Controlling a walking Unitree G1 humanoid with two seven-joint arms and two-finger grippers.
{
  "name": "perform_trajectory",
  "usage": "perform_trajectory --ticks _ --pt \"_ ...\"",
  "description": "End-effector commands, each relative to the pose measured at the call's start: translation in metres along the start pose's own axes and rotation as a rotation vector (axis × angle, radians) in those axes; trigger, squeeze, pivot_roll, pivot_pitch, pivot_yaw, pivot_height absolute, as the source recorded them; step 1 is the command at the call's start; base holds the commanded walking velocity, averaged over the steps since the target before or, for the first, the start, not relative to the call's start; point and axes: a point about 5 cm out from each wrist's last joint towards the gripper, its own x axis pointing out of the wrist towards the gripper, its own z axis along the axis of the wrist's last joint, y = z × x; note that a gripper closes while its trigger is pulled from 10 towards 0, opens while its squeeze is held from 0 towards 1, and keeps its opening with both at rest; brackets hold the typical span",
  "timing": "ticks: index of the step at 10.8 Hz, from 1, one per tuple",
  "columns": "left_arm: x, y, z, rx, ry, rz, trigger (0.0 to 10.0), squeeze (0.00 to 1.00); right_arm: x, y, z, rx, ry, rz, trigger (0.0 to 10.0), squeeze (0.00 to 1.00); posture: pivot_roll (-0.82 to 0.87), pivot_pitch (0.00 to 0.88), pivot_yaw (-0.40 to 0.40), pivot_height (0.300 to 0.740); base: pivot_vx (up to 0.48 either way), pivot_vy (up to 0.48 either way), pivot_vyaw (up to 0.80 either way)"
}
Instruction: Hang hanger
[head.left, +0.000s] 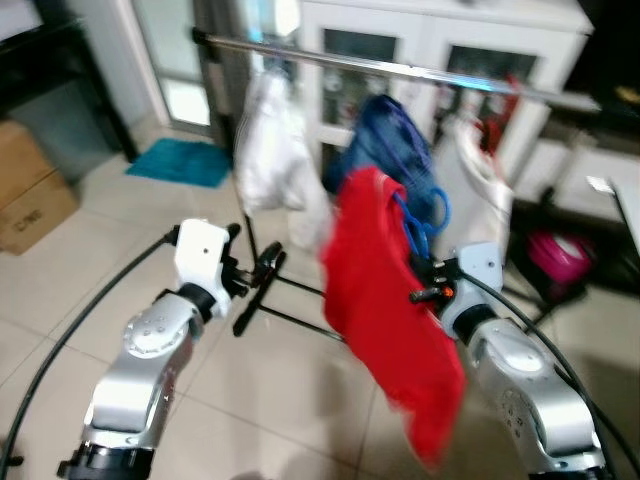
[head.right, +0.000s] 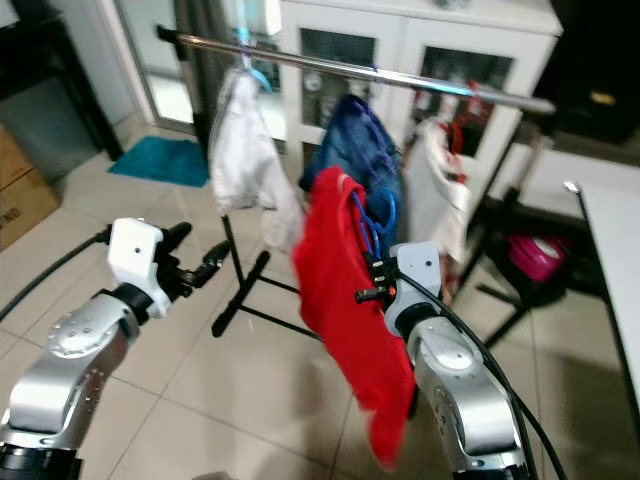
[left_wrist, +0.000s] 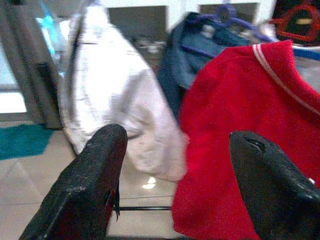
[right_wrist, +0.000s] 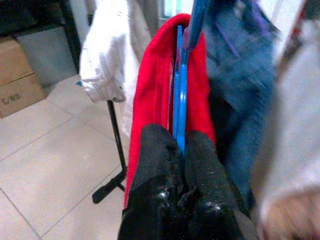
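Before the clothes rail (head.left: 400, 68), the right claw (right_wrist: 181, 150) pinching the blue hanger (right_wrist: 179, 90) should lift its hook squarely over, left claw (left_wrist: 175, 170) spread.

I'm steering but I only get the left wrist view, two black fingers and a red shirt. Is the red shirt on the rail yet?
Observer: Not yet. The red shirt sits below the silver metal rail, carried by the right gripper.
Operator: What is it grabbing?
Observer: Its fingers are shut on a thin blue plastic hanger inside the shirt.
Operator: Is the rail crowded?
Observer: A white garment, a dark blue garment and another white garment hang there.
Operator: And my left gripper?
Observer: The left gripper is open, holding nothing, left of the shirt.
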Motion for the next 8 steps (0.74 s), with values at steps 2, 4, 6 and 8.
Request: perform_trajectory --ticks 2,4,6,8 --pt "0.001 0.002 -0.002 0.017 0.016 0.009 10.0 0.0 0.002 0.008 0.019 -0.069 -0.085 0.041 10.0 0.0 -0.09 0.0 0.016 0.74 0.321 0.0 0.0" --pt "-0.006 0.0 -0.008 0.028 0.044 -0.016 10.0 0.0 0.0 0.013 0.02 -0.102 -0.081 0.057 10.0 0.0 -0.09 0.0 0.002 0.74 0.321 0.0 0.0" --pt "-0.008 0.002 -0.008 0.025 0.044 -0.012 10.0 0.0 0.004 0.017 0.023 -0.112 -0.065 0.011 10.0 0.0 -0.09 0.0 0.002 0.74 0.322 0.0 0.0" --pt "-0.01 -0.002 -0.008 0.043 0.055 -0.04 10.0 0.0 0.006 0.012 0.023 -0.102 -0.046 -0.035 10.0 0.0 -0.08 0.0 -0.001 0.74 0.319 0.0 0.0"
